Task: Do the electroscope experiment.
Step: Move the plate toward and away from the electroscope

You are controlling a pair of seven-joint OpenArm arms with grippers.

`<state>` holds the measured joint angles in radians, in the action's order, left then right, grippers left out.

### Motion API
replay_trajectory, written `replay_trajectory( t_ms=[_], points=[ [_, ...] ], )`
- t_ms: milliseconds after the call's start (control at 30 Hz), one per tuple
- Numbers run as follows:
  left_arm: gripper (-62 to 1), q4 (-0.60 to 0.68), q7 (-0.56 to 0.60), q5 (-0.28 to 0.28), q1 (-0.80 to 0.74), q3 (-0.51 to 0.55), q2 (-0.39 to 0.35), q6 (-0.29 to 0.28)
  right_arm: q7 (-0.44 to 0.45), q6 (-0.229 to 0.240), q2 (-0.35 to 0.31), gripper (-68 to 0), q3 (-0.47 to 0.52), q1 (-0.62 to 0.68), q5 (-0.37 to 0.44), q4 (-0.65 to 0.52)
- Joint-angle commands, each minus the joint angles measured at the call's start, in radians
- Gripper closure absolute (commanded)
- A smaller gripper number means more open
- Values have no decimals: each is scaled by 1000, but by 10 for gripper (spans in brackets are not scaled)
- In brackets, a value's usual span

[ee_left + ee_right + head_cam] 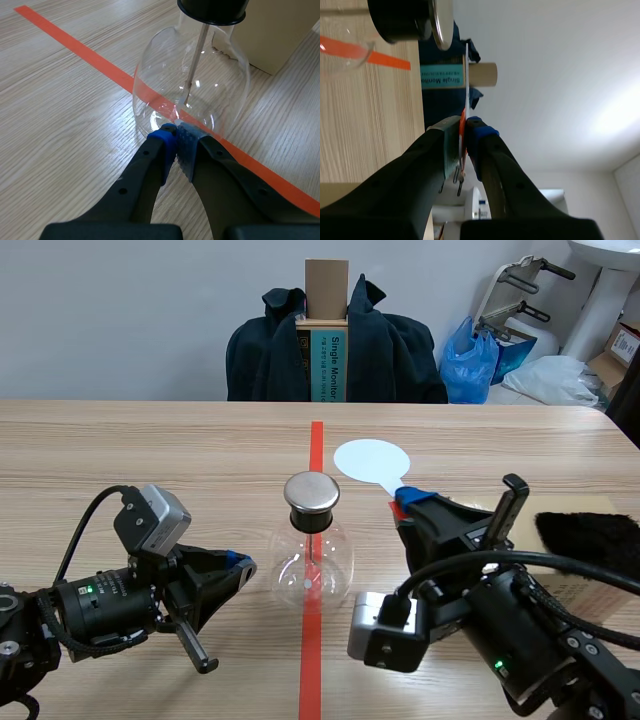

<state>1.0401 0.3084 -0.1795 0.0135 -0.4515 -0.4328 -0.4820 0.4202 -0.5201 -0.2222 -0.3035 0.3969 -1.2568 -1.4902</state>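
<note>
The glass flask (312,565) of the electroscope stands at the centre of the scene view on the table (150,450), astride the red tape line, its metal cap (312,493) on top. The left gripper (238,565) lies low at the lower left, clenched on nothing. In its wrist view the blue pads meet at the tip (176,132), right at the foot of the flask, though actual contact is hard to judge. There the cap is cut off. A thin rod (195,65) hangs inside the glass, and whatever hangs at its end is lost in reflections. The right gripper (410,502), centre right, is clamped on the red stem of a white disc (370,460). Most of the stem is buried between the fingers. In the right wrist view the disc shows only edge-on as a thin line (467,75) ahead of the pinched pads (464,125). A black fur cloth (590,535) lies at the right edge on a cardboard box (575,502), partly hidden by the arm. A dark jacket (400,350) drapes a chair at the top.
</note>
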Motion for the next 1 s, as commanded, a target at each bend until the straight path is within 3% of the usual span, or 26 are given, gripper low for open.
replay_trajectory(
  t_ms=[0,233,500,967],
  points=[
    [-17,20,17,-10,4,2,0,-3,26,-14,-5,-7,1,-12,6,-5],
    [-17,20,17,-10,4,2,0,-3,146,-14,-5,-7,1,-12,6,-5],
    [-17,20,17,-10,4,3,3,-2,216,-14,-5,-7,1,-12,6,-5],
    [-17,20,17,-10,4,3,3,-2,200,-14,-5,-7,1,-12,6,-5]
  ],
)
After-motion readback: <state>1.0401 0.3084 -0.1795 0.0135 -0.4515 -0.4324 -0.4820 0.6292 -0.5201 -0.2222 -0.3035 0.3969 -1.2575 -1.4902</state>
